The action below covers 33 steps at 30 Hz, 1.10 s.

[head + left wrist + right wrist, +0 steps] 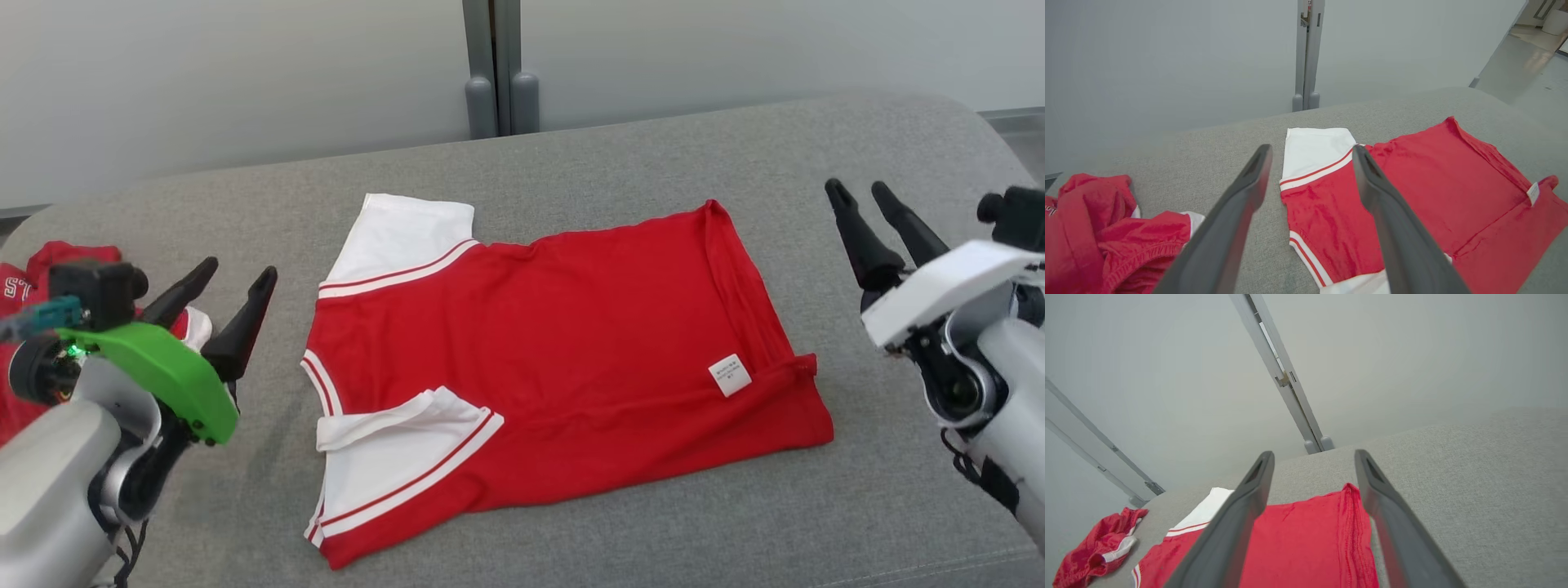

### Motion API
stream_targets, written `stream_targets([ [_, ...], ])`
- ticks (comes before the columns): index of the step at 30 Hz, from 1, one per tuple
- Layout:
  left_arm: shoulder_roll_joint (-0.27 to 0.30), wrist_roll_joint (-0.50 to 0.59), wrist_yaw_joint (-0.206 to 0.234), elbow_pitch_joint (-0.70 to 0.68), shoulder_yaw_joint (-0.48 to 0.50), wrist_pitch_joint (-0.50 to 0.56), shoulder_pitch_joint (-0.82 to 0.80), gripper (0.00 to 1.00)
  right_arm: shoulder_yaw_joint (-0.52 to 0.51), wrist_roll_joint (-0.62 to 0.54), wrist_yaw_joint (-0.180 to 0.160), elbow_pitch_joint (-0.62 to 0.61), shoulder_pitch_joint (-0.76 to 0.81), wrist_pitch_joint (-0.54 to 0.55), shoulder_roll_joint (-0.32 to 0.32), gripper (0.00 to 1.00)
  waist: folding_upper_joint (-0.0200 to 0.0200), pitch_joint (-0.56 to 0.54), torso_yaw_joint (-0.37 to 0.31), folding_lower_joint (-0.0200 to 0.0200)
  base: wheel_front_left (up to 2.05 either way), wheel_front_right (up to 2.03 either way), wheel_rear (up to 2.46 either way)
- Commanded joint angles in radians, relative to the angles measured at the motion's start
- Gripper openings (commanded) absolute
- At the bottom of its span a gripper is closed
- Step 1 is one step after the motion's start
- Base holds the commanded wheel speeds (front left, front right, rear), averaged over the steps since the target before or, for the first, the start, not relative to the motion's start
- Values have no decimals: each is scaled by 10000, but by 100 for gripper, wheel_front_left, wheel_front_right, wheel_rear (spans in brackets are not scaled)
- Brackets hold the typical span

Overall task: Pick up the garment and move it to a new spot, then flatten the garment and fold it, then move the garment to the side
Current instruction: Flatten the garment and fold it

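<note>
1. Head view shows the red garment (pixel 555 327) lying spread and mostly flat on the middle of the grey cushioned surface (pixel 653 155), collar end toward the robot's left and hem toward its right.
2. Two white sleeves with red stripes sit at that left end. The far sleeve (pixel 404 237) lies flat, and the near sleeve (pixel 400 453) is partly turned over onto the red body.
3. A small white label (pixel 729 375) shows on the red cloth near the right end, beside a turned-over hem edge.
4. The left gripper (pixel 240 269), under a green cover, hovers just left of the garment. Its two dark fingers are spread wide, with nothing between them and no contact with the cloth.
5. The right gripper (pixel 856 188) hangs off to the right, apart from the hem, its fingers also parted and empty.
6. Left wrist view frames the far sleeve and collar end between the fingers; right wrist view frames the far hem corner.
7. A crumpled red cloth (pixel 33 278) lies at the far left edge, behind the left gripper.
8. A grey post (pixel 498 73) stands behind the surface against a pale wall (pixel 245 82).
</note>
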Motion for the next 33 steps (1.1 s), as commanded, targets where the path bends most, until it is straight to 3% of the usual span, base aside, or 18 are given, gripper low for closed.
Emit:
stream_targets([
  [1, 58, 228, 435, -146, 147, -710, 431, 100, -25, -628, 0, -48, 411, -341, -133, 100, 0, -67, 15, 0, 0, 0, 0],
  [5, -207, 669, 1553, -748, 1119, -1569, 1527, 100, -1254, -1859, 0, -467, 1468, -639, 265, 100, 0, -75, 40, 0, 0, 0, 0],
  [8, -703, 2069, 2344, -1569, 2897, -1587, 2639, 100, -2758, -3176, 0, -1131, 2731, -626, 1014, 100, 0, -23, 83, 0, 0, 0, 0],
  [14, -1892, 4463, 3127, -2882, 4798, -1581, 5228, 100, -4281, -5115, 1, -1670, 4732, -628, 2125, 100, 0, 12, 93, 0, 0, 0, 0],
  [18, -2519, 4924, 2860, -2964, 5045, -1583, 6339, 100, -4537, -5770, 0, -1360, 5280, -629, 2495, 100, 0, 166, 100, 0, 0, 0, 0],
  [23, -2786, 4933, 2445, -2153, 4689, -1427, 6709, 100, -4478, -6111, 0, -555, 5035, -382, 2693, 100, 0, 254, 144, 0, 0, 0, 0],
  [33, -2806, 4647, 1591, -778, 3451, 845, 6169, 100, -4459, -6173, 0, 1070, 4282, 397, 2893, 100, 0, 259, 309, 0, 0, 0, 0],
])
